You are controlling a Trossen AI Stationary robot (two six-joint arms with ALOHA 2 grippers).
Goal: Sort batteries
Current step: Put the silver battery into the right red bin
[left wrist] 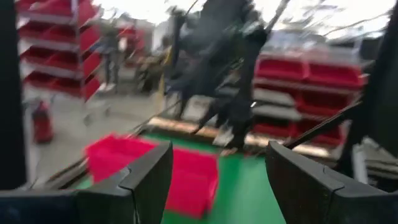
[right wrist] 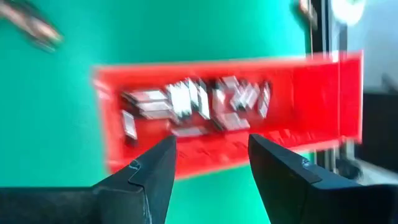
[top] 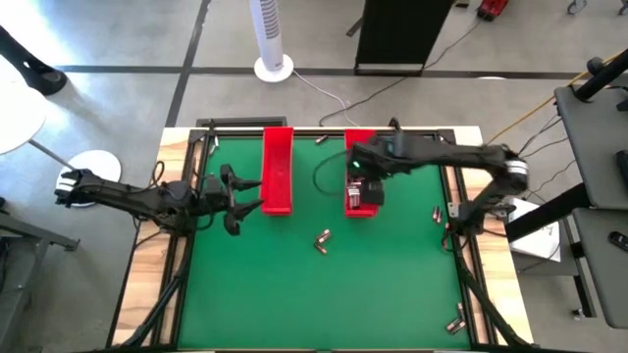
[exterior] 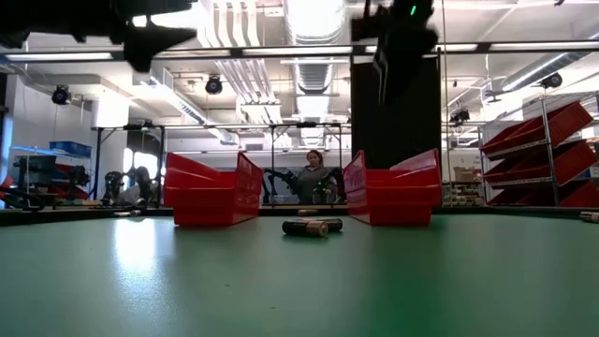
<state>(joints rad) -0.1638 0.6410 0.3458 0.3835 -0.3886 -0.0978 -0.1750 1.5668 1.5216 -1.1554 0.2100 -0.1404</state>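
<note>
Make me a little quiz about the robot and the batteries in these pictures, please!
1. True or false: the right gripper hangs over the right red tray.
2. Which tray shows a heap of batteries inside? A) left red tray B) right red tray
3. Where do the two loose batteries nearest the trays lie?

Key
1. True.
2. B, seen in the right wrist view.
3. On the green mat, in front of the gap between the trays; the left gripper moves by the left red tray, jaws open.

Silvery batteries (right wrist: 199,102), seemingly heaped, lie in red tray (right wrist: 311,93).
</note>
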